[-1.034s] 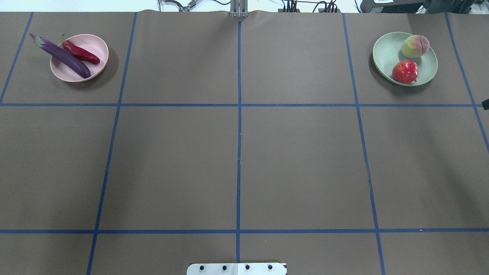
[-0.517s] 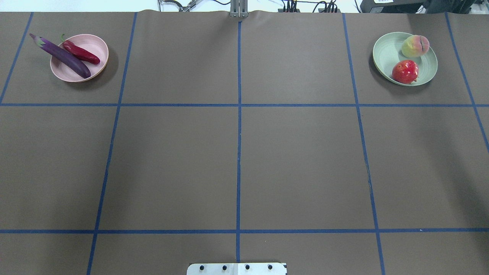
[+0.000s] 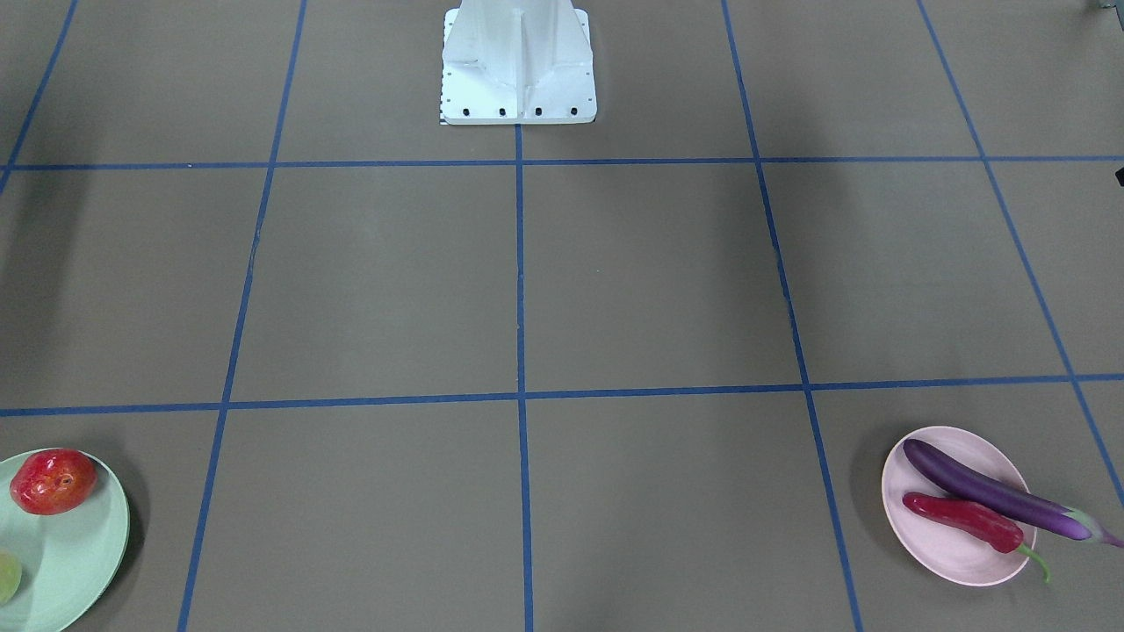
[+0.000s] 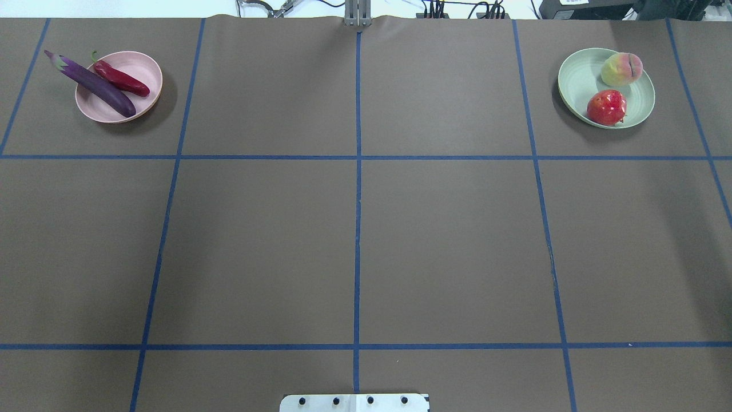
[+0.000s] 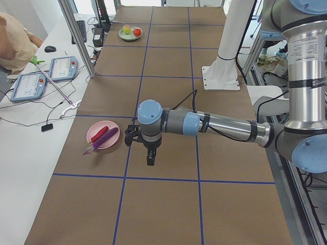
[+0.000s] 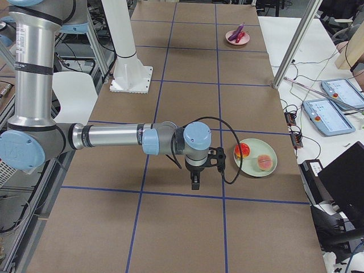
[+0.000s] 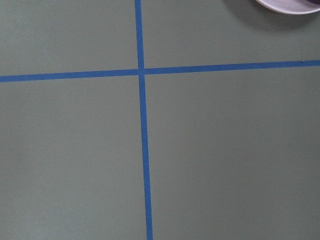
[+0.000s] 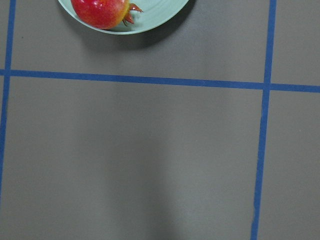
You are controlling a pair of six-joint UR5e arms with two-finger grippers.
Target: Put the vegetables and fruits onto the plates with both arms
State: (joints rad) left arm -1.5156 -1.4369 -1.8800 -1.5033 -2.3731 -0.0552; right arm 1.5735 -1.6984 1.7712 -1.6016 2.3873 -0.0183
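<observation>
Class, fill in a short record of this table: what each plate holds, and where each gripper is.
Pink plate: eggplant, chili; eggplant's cap overhangs the rim.
Green plate: peach, red fruit.
Left gripper: over the table near the pink plate; open or shut unclear.
Right gripper: over the table near the green plate; open or shut unclear.

Peach (image 3: 7, 577), mint plate (image 3: 79, 544) cut by edge — pink plate (image 7: 280, 6) clipped, wrist view.

Brown table (image 4: 446, 240), blue tape grid (image 4: 357, 229), pink plate (image 4: 143, 68), mint plate (image 4: 577, 80)
</observation>
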